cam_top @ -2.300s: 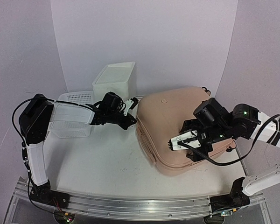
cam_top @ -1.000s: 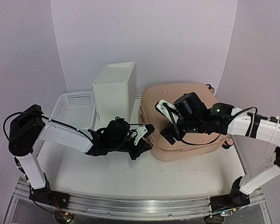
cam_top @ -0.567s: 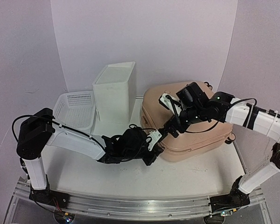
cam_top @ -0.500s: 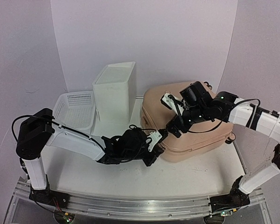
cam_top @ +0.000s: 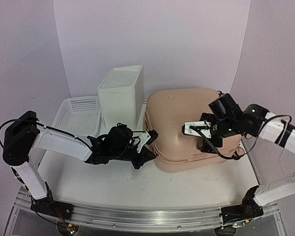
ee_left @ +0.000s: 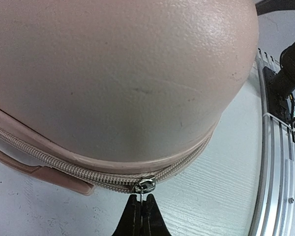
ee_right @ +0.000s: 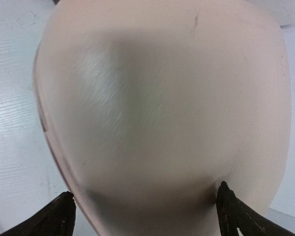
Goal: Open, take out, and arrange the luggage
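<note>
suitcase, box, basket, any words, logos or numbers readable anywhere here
No text can be read in any view.
Luggage: a small round badge on the shell, too small to read.
Box: no print visible.
Basket: no print visible.

Pale lilac walls [cam_top: 152, 39] enclose the white counter [cam_top: 113, 182] at its back and sides. An aluminium rail [cam_top: 137, 212] borders its near edge.

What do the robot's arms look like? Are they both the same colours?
Yes. The left arm and right arm both have white tube parts joined by chunky black joints, with thin black cables looping alongside. A green light glows on the right arm. The left tool and right tool each have two dark, pointed fingers.
</note>
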Motion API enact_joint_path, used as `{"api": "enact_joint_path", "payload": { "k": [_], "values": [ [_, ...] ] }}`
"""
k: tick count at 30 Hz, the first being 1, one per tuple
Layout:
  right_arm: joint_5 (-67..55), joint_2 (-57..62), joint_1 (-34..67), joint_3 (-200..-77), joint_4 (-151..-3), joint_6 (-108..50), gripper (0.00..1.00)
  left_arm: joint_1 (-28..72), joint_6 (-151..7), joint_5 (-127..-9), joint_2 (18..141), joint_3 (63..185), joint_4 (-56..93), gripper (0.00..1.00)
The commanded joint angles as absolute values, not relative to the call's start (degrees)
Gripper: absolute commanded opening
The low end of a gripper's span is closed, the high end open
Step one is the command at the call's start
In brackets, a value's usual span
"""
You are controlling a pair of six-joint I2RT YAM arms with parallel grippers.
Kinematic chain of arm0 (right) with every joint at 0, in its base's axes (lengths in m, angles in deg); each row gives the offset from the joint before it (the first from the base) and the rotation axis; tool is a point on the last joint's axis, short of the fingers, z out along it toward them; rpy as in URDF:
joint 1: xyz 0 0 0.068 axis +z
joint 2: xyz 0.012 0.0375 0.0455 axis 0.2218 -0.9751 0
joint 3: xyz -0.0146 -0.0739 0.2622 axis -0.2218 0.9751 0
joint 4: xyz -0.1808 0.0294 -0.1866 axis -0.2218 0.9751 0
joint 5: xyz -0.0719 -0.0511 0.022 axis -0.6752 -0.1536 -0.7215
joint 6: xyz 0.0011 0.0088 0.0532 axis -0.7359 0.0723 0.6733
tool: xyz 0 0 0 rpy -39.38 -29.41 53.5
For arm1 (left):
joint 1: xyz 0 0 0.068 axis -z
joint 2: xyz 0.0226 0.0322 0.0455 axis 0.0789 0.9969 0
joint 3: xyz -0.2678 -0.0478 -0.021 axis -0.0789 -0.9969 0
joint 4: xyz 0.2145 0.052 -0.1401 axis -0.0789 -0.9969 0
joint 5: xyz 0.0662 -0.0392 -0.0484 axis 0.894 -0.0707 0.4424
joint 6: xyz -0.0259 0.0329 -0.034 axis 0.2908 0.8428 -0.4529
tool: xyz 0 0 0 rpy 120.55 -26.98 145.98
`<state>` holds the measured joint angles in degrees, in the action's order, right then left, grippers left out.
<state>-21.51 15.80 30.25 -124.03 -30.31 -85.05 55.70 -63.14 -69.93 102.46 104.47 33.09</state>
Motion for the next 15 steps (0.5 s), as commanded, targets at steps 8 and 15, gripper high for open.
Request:
{"api": "enact_joint_path", "payload": {
  "k": [8, 15],
  "values": [
    [-27.1, 3.9, 30.9, -122.5, -42.5, -73.7, 0.98, 63.6, -57.3, -71.7, 96.6, 102.5, 35.2, 0.01],
    [-32.3, 3.5, 30.9, -118.8, -47.4, -63.6, 0.98, 66.9, -57.7, -84.0, 98.8, 101.8, 39.6, 0.06]
  ]
}}
